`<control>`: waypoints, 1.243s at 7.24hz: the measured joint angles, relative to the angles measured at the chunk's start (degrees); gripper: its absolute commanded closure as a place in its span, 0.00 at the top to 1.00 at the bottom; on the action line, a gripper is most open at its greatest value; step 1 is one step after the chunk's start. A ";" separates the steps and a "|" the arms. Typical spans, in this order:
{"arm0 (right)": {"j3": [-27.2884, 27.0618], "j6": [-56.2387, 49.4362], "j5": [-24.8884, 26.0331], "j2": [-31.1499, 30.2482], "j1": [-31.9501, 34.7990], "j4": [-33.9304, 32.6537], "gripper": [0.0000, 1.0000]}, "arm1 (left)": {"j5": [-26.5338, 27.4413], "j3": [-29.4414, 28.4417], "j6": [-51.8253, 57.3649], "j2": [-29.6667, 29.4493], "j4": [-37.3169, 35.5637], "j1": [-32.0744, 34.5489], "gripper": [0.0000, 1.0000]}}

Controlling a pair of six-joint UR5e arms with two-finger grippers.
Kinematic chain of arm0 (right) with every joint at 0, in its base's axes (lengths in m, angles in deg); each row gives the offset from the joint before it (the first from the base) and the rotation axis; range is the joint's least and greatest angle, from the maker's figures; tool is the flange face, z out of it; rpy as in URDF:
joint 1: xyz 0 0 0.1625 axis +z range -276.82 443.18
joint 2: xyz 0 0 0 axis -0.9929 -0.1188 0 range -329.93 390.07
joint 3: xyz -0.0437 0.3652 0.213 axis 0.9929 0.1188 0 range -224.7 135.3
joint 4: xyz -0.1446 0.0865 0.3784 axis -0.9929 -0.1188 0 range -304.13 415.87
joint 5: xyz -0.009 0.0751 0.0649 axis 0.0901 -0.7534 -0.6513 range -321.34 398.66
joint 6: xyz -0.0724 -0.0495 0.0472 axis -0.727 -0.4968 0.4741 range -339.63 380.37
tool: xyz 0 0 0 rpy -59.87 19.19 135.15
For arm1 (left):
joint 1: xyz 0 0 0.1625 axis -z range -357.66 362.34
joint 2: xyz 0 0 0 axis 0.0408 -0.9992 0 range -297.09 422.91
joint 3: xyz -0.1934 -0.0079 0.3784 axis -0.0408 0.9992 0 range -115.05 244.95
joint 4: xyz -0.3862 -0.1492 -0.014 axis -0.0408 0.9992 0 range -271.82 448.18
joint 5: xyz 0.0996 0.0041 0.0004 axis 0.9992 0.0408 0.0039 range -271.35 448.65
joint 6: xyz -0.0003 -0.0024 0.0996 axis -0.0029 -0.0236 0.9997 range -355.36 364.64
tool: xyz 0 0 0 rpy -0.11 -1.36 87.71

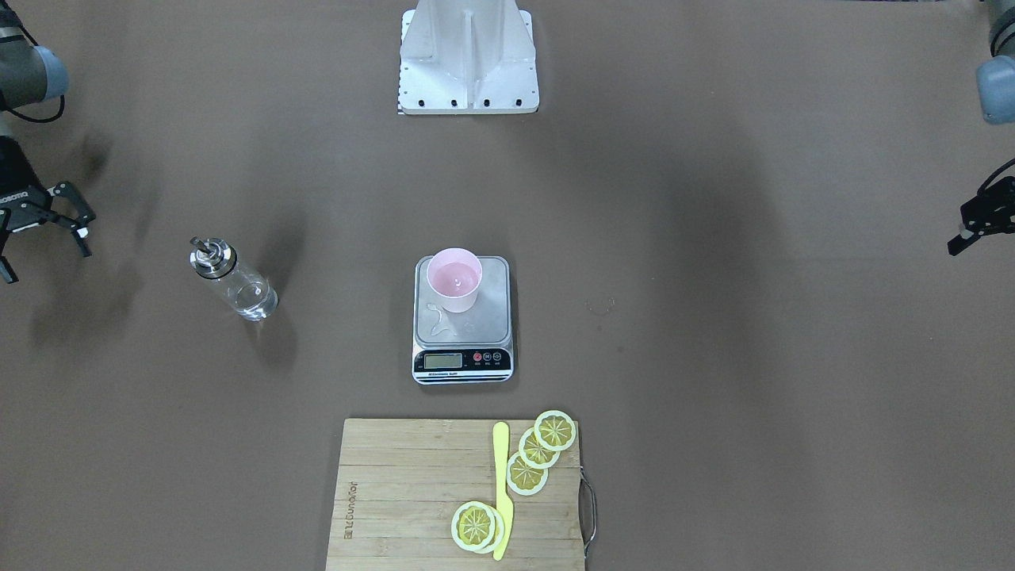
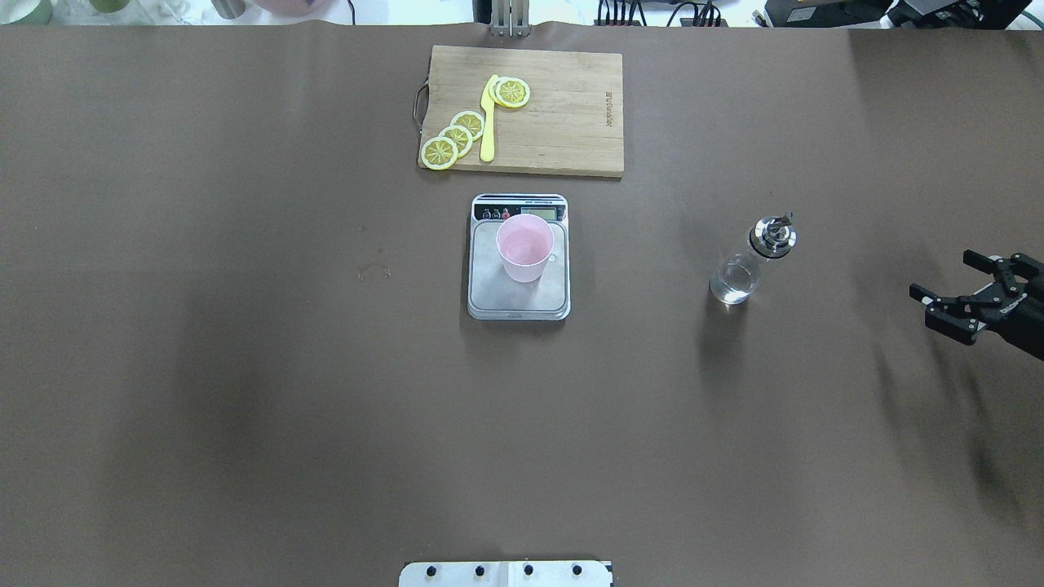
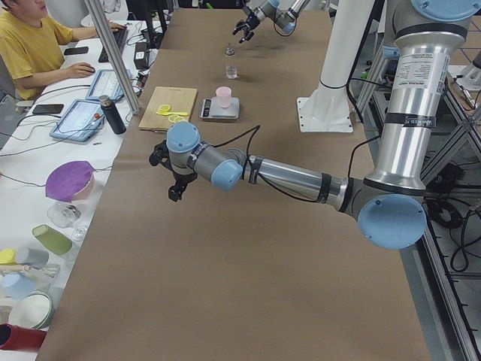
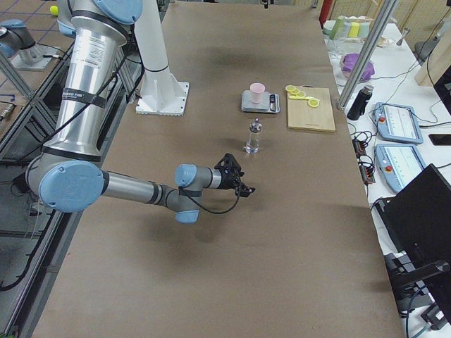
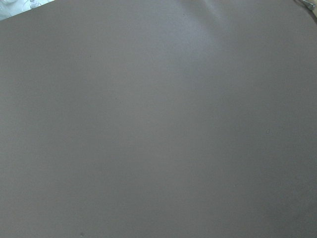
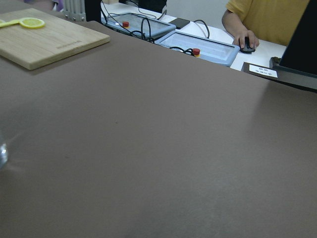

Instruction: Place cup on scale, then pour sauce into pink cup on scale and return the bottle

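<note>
Bottle point(image 2: 750, 262) upright, between scale point(image 2: 519, 302) and my right gripper point(image 2: 940, 273). Its jaws are spread and empty, well apart from bottle. Right arm way nearer. Left gripper point(image 1: 979, 222): open, empty.

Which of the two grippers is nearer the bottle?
The right gripper: it hangs open on the bottle's side of the scale, while the left gripper is out past the scale's opposite side.
</note>
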 measured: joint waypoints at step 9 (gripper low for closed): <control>1.64 -17.79 -44.90 16.15 36.10 -64.46 1.00 | 0.08 -1.75 0.22 -0.32 -17.29 6.96 0.98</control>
